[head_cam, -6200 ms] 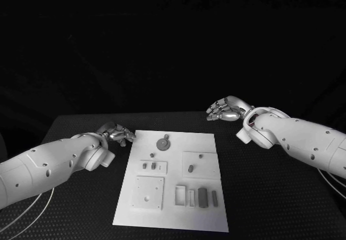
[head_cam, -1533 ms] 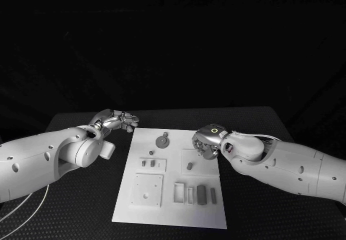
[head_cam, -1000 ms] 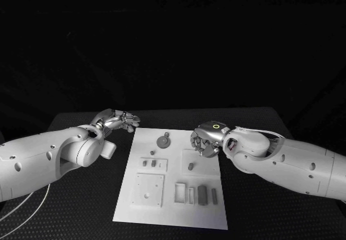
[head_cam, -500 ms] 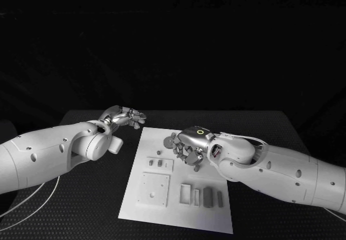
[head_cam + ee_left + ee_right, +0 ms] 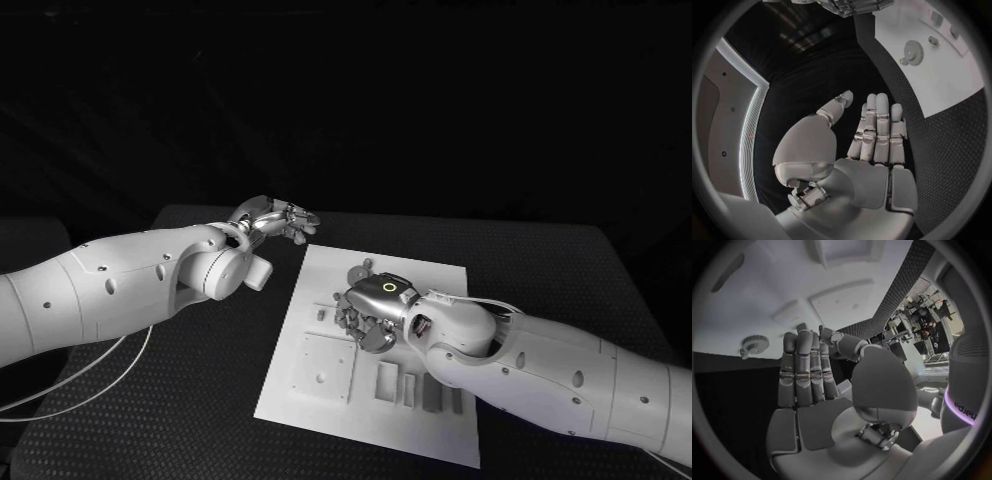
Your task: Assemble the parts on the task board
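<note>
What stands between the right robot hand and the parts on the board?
Nothing visible. The right robot hand hangs mostly closed over the board, its fingers curled and most likely holding a part, with the gear lying past the fingertips and nothing between.

Both arms are smooth white shells dotted with small dark screw holes. The left hand and right hand are silver, segmented metal. A green ring glows on the right wrist; thin pale cables loop under the left arm.

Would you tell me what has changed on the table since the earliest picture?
The right hand has come in from the table's far right to hover over the task board, mostly closed and most likely holding a part. The left hand has risen, still off the board's far left corner, open. The other parts look unmoved.
</note>
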Robot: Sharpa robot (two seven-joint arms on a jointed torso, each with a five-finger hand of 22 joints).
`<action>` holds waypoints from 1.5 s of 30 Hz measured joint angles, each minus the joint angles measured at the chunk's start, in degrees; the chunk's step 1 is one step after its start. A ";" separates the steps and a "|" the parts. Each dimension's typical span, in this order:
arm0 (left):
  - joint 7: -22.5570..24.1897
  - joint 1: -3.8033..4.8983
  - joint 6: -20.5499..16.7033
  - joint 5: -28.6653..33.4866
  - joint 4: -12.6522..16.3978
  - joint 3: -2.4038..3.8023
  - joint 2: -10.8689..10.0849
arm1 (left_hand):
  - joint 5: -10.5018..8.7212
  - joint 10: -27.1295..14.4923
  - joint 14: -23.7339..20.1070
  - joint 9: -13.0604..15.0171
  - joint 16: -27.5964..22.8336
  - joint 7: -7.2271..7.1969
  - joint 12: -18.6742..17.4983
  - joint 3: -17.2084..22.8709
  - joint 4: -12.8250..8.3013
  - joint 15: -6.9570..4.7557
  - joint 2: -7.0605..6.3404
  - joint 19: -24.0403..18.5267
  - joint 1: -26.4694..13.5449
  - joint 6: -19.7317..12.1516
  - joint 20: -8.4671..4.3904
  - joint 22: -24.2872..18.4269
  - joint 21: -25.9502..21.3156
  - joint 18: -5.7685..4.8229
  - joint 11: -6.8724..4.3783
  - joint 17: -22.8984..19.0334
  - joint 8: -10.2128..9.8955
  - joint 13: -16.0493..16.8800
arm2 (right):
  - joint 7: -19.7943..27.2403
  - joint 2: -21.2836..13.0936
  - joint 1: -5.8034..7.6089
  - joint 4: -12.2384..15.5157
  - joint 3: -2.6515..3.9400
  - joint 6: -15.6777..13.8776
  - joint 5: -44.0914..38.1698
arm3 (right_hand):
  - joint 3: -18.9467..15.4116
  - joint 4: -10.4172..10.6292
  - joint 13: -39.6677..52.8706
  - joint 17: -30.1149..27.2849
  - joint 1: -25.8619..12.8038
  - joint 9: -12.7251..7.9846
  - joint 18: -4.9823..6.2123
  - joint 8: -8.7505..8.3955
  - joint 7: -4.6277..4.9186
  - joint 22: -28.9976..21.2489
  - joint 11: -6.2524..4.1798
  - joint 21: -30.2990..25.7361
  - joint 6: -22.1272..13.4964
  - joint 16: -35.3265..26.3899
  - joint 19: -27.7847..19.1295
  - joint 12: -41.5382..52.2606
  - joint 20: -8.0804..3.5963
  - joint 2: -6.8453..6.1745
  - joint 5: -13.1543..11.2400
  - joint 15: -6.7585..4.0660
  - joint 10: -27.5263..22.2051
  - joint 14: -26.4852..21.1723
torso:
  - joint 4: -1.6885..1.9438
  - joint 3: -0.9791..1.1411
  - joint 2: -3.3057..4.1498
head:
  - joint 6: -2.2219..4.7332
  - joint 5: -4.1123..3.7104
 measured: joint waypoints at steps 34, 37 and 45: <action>-0.05 0.34 0.31 0.22 -0.60 0.00 0.96 | 0.00 0.00 0.19 0.00 -0.22 0.00 0.00 0.00 0.00 -0.20 0.00 0.00 0.00 0.00 0.00 0.00 -0.22 0.00 0.00 0.19 0.00 0.00 | 0.35 2.75 -1.78 -1.81 -3.24 -0.57 -1.28 | -0.27 -0.59 0.39 0.13 -0.55 0.34 0.02 -0.35 0.01 0.14 0.00 -0.01 -0.02 0.21 0.07 -0.43 0.10 0.25 0.50 0.13 0.00 0.11 | -0.25 0.12 0.03 | -1.91 3.17; -0.05 0.34 0.32 0.23 -0.58 0.00 0.89 | 0.00 0.00 0.19 0.00 -0.22 0.00 0.00 0.00 0.00 -0.20 0.00 0.00 0.00 0.00 0.00 0.00 -0.22 0.00 0.00 0.18 0.00 0.00 | 0.41 2.77 -1.78 -1.81 -3.36 -0.57 -1.27 | -0.31 -0.63 0.38 0.12 -0.55 0.33 0.02 -0.35 0.02 0.14 0.00 0.00 -0.03 0.21 0.07 -0.43 0.10 0.25 0.67 0.14 0.00 0.12 | -0.27 0.11 0.03 | -2.03 3.22; -0.05 0.35 0.34 0.25 -0.63 0.00 0.89 | 0.00 0.00 0.19 0.01 -0.22 0.00 0.00 0.00 0.00 -0.20 0.00 0.00 0.00 0.00 0.00 0.00 -0.23 0.00 0.00 0.23 0.00 0.00 | 0.56 2.74 -1.78 -1.78 -3.46 -0.54 -1.21 | -0.31 -0.63 0.46 0.20 -0.79 0.40 0.21 -0.52 0.15 0.13 -0.01 -0.02 -0.03 0.22 0.06 -0.43 0.11 0.49 0.67 0.00 -0.01 -0.02 | -0.30 0.10 0.03 | -2.11 3.09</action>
